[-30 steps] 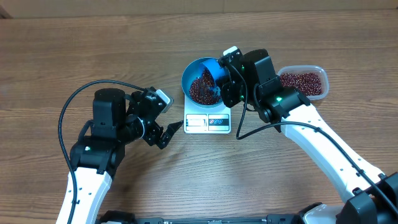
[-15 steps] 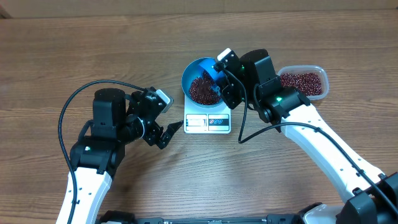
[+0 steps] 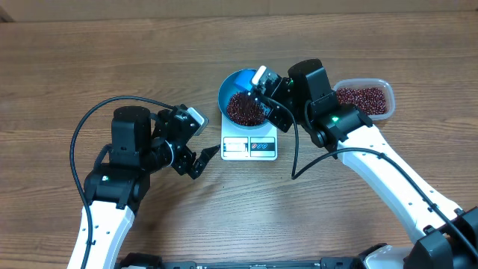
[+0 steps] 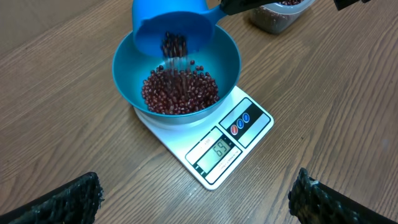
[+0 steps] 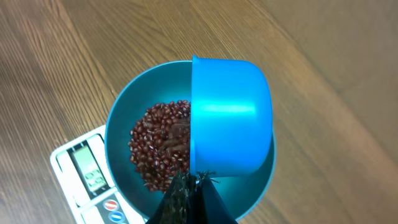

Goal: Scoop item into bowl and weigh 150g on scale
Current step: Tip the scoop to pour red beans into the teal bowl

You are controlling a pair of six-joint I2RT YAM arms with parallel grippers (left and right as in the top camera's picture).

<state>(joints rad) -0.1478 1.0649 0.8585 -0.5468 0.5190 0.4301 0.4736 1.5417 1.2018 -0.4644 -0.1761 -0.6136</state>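
Teal bowl (image 4: 227, 61) on the white scale (image 4: 219, 148) sits under the tipped blue scoop (image 4: 171, 28), clenched in the right gripper (image 5: 190, 186) while the left gripper (image 3: 203, 160) hangs released, so beans (image 4: 180, 93) streaming in too fast could overshoot the weight.

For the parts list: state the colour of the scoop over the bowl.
Bright blue scoop, clearest in the right wrist view.
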